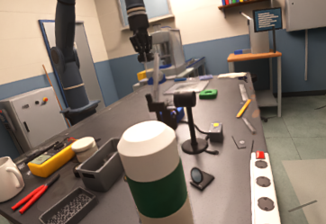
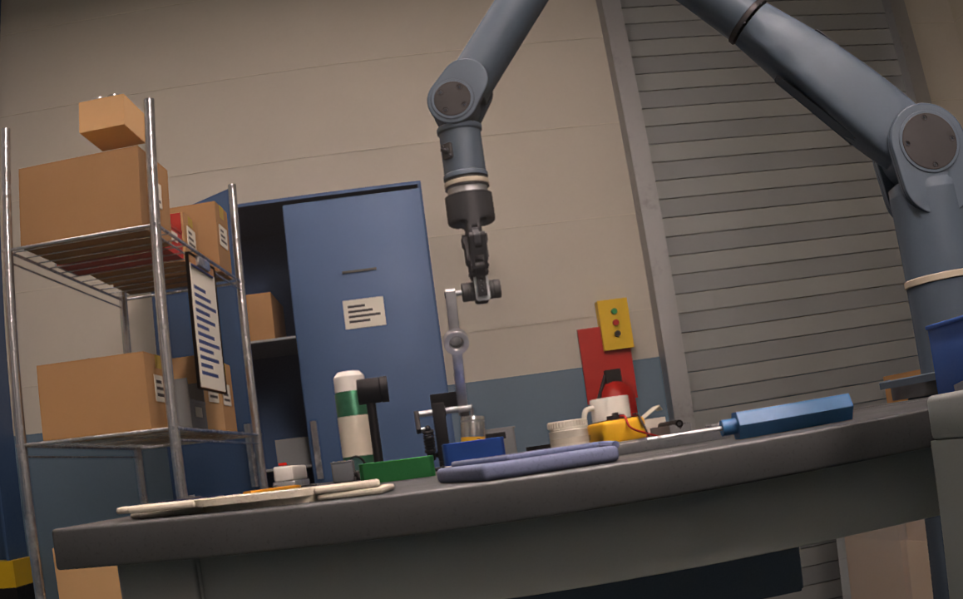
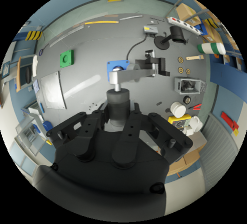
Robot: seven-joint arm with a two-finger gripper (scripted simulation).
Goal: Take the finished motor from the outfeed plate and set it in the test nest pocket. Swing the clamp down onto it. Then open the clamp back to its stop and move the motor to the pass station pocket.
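Observation:
The motor [image 2: 472, 426] is a small grey cylinder. It sits in the blue test nest [image 2: 472, 449] [image 3: 117, 67] at mid-table. The silver clamp arm [image 2: 456, 350] [image 1: 156, 76] stands almost straight up from its black base [image 1: 158, 106]. I hold the dark knob [image 3: 117, 106] [image 2: 481, 290] at the arm's top end in my closed gripper [image 3: 117, 115] [image 2: 481, 289] [image 1: 145, 53], high above the nest. The green pass station [image 1: 208, 94] [image 3: 66, 58] [image 2: 397, 468] lies further along the table. The grey outfeed plate [image 1: 185, 86] [image 3: 53, 90] is beside it.
A blue cabinet and a wire shelf of boxes [image 2: 124, 298] stand behind the table. A black post stand [image 1: 191, 123], a grey bin [image 1: 101, 163], a yellow meter [image 1: 49, 159] and a white-and-green cylinder [image 1: 155, 177] lie near the clamp. A power strip [image 1: 264, 186] runs along one table edge.

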